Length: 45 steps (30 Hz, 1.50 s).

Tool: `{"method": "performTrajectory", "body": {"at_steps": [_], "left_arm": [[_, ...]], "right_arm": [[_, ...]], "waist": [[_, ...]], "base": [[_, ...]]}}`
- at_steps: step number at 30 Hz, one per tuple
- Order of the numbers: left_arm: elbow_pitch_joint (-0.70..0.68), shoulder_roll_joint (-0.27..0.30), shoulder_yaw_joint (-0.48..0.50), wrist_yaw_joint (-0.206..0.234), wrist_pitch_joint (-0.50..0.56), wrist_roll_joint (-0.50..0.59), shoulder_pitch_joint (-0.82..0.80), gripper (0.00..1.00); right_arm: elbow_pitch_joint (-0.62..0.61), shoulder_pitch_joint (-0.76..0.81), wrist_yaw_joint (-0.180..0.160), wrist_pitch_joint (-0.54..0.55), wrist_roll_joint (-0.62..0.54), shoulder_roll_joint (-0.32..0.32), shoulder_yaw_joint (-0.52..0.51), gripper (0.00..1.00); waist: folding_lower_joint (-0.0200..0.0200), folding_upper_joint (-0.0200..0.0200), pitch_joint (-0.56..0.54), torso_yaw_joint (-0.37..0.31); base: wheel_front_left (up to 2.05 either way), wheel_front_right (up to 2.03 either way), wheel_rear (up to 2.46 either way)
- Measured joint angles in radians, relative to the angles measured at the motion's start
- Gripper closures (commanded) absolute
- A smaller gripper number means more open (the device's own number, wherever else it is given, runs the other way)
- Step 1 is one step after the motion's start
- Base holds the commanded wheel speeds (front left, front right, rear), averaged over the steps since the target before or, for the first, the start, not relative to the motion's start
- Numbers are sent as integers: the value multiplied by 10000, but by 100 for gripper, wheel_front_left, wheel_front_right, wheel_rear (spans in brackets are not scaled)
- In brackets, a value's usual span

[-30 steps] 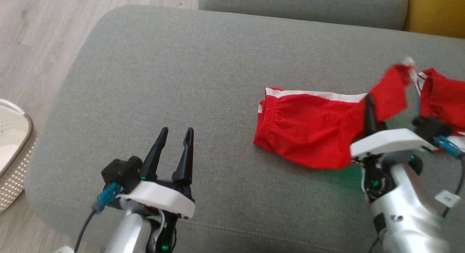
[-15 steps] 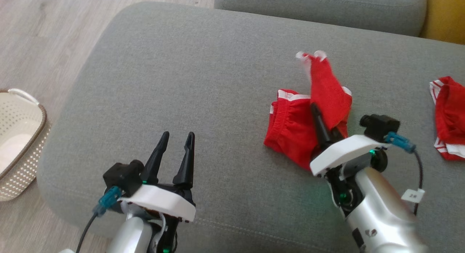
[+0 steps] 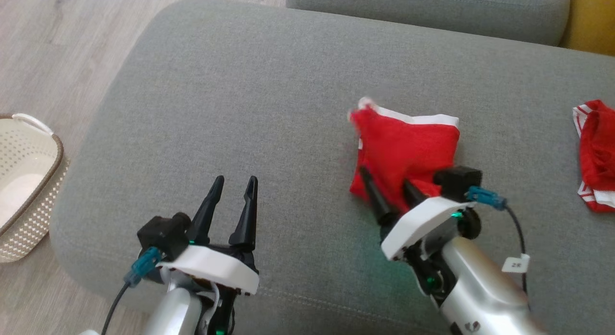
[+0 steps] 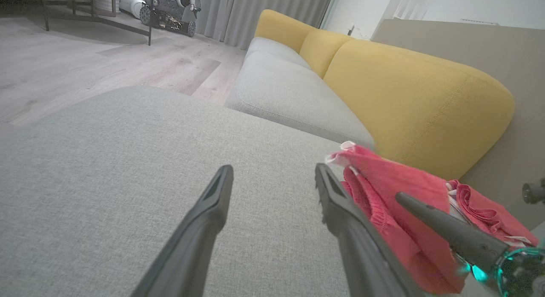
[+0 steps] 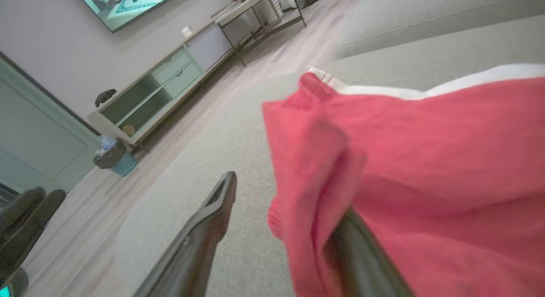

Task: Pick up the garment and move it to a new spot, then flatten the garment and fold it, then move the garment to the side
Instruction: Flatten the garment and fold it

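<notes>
The garment (image 3: 408, 142) is a pair of red shorts with white trim, lying doubled over on the grey sofa cushion (image 3: 250, 99). My right gripper (image 3: 384, 177) is at its near edge, open, with the fingers spread. In the right wrist view the red cloth (image 5: 425, 160) drapes over one finger while the other finger lies bare on the cushion. My left gripper (image 3: 235, 180) hovers open over the cushion well to the left of the garment, with nothing between its fingers (image 4: 213, 203). The left wrist view has the garment (image 4: 396, 186) to its right.
A second red garment (image 3: 593, 157) lies at the cushion's right edge. A cream perforated basket (image 3: 24, 181) stands on the wooden floor to the left. Another grey cushion (image 3: 427, 8) and a yellow backrest (image 4: 404, 92) lie beyond.
My right gripper swung left and down, carrying the raised half of the garment over the other half, then opened. The cloth now lies doubled. The left arm stayed put; the camera shifted slightly.
</notes>
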Motion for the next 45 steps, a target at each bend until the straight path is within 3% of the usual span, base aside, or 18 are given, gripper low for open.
{"method": "performTrajectory", "body": {"at_steps": [13,25,34,40,45], "left_arm": [[15,0,-61,-4,0,-2,-7,0],[69,0,69,0,0,0,-14,0],[102,0,236,2,0,117,6,0],[36,0,495,15,0,217,22,0],[-79,-2,642,15,0,219,34,0]], "right_arm": [[635,-34,0,1126,754,-15,1442,0],[105,-317,0,740,1649,-31,2171,0],[-508,-272,0,-337,1737,-874,1009,0],[-502,-23,0,-1112,268,-1584,-535,0],[-784,574,0,-1446,-1383,-1705,-2004,0]], "waist": [[0,0,254,14],[0,0,98,-363],[0,0,-445,-1035],[0,0,-747,-1593],[0,0,-841,-2026]], "base": [[0,0,0],[0,0,0],[0,0,0],[0,0,0],[0,0,0]]}}
